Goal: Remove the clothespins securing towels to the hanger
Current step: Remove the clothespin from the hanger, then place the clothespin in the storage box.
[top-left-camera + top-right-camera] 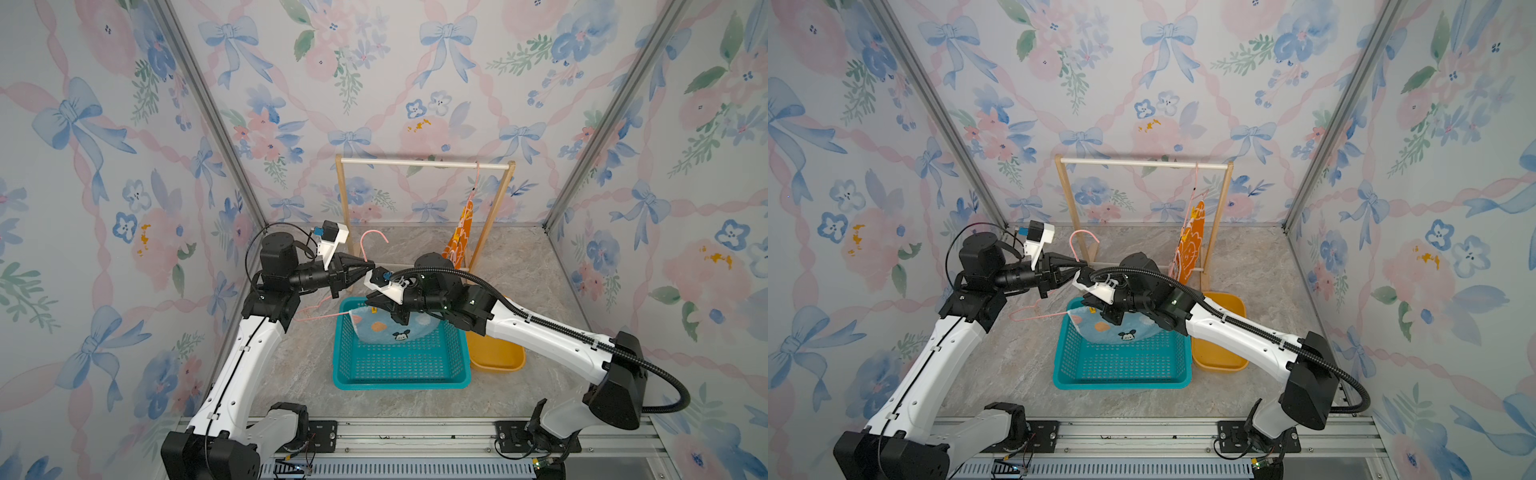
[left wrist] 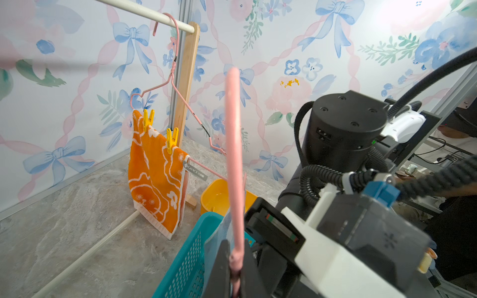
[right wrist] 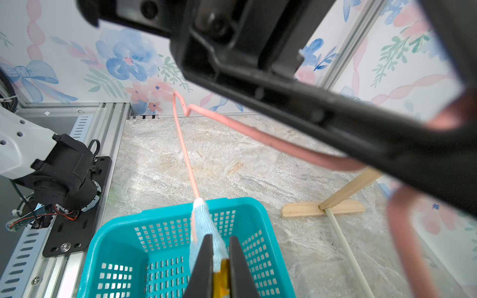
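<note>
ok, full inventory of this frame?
rack: 1, wood, at the back
hung hanger: 1, pink, on the rack
orange towel: 1, orange, on the hung hanger
pinned clothespins: 2, yellow, on the orange towel
held hanger: 1, pink, above the basket
blue towel: 1, light blue, on the held hanger
gripped clothespin: 1, yellow, on the blue towel
basket: 1, teal, before the rack
tub: 1, yellow, beside the basket
left gripper: 1, black, shut on the held hanger
right gripper: 1, black, shut on the gripped clothespin
</note>
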You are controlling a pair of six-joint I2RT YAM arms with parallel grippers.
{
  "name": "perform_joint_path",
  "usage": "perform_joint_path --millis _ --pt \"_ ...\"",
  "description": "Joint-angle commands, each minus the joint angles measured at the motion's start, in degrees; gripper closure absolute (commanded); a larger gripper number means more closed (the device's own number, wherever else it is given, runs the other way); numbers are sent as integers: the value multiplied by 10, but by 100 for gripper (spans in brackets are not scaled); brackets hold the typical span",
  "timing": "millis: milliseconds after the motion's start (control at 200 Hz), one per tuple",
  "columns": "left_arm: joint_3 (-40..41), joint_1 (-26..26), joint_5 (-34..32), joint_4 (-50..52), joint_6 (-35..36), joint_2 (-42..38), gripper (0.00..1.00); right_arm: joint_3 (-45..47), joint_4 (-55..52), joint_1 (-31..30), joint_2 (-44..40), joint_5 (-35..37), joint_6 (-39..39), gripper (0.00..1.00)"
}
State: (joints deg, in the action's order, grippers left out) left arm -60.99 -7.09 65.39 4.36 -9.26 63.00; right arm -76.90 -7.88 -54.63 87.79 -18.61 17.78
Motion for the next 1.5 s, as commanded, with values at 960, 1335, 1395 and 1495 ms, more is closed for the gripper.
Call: perform_joint_path --millis 960,1335,1395,1495 --pt "-14 2 4 -10 -2 -7 100 183 -11 8 -273 88 -104 100" --pt "-14 1 2 -10 -3 -11 100 331 -31 90 -444 160 -209 100" --pt "-13 1 1 -10 -2 -13 100 344 -46 113 -454 179 -227 100" --pt "-13 -1 0 -11 -2 -13 100 368 -54 169 -461 186 -265 100"
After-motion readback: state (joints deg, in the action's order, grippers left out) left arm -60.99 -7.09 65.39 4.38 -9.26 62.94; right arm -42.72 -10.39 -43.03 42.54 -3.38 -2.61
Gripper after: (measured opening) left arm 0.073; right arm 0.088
